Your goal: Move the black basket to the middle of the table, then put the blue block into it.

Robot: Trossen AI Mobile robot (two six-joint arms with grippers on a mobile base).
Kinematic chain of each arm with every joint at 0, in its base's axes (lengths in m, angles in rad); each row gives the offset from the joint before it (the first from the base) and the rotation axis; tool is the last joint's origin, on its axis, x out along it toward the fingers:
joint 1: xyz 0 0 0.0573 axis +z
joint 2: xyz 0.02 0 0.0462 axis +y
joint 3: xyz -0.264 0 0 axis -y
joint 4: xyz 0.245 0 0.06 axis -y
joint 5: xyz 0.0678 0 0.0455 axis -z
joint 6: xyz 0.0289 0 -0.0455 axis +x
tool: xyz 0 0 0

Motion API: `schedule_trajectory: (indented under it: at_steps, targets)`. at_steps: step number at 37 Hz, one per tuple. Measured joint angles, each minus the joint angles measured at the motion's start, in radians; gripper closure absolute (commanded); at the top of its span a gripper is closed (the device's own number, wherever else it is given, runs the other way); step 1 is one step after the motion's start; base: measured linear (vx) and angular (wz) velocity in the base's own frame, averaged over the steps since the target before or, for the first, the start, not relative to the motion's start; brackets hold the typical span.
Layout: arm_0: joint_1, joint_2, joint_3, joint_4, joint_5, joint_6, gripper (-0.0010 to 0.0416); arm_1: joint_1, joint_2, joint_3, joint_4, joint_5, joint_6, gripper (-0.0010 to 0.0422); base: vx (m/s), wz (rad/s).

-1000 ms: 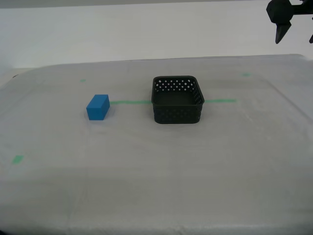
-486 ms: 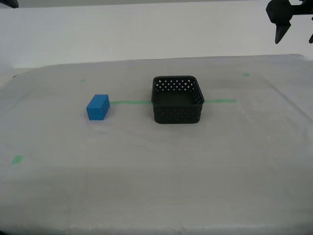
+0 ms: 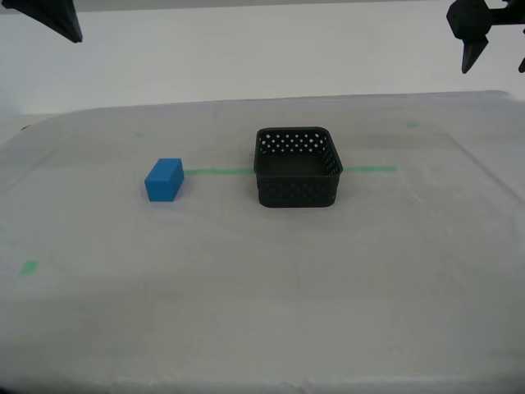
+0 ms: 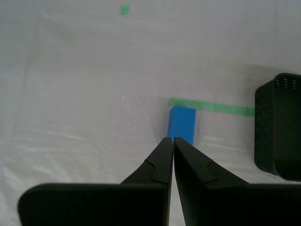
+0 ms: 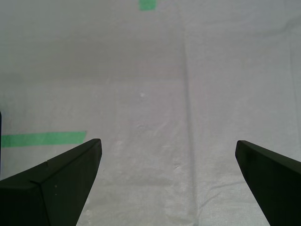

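Lowering into the exterior view's upper left since earlier, my second claw (image 4: pixel 170 141) is pressed together above the blue block (image 4: pixel 181 123), while my first claw (image 5: pixel 167 160) gapes wide over the desk (image 5: pixel 197 94).

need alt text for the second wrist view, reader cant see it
Seen past my second end effector, whose fingers are closed together, a blue block lies on the pale cloth table at the end of a green tape line. A black basket sits at the frame's edge.

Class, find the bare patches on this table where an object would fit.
Bare cloth fills the table in front of the small blue block and perforated black plastic basket, and behind them. Only the strip between block and basket, along the green tape line, is tighter.
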Motion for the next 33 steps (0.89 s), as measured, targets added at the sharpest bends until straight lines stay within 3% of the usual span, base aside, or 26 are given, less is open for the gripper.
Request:
schedule_trajectory:
  at_steps: [14, 22, 33]
  targets:
    - [0.0, 0.0, 0.0, 0.0, 0.0, 0.0, 0.0007, -0.09, 0.19, 0.116, -0.043, 0.0, -0.031, 0.0412, 0.0, 0.0]
    - [0.001, 0.0, 0.0, 0.0, 0.0, 0.0, 0.0007, -0.102, 0.29, 0.204, -0.083, 0.003, -0.031, 0.0412, 0.0, 0.0]
    - [0.001, 0.0, 0.0, 0.003, 0.0, 0.0, 0.0007, -0.103, 0.344, 0.212, -0.085, 0.004, -0.029, 0.0411, 0.0, 0.0]
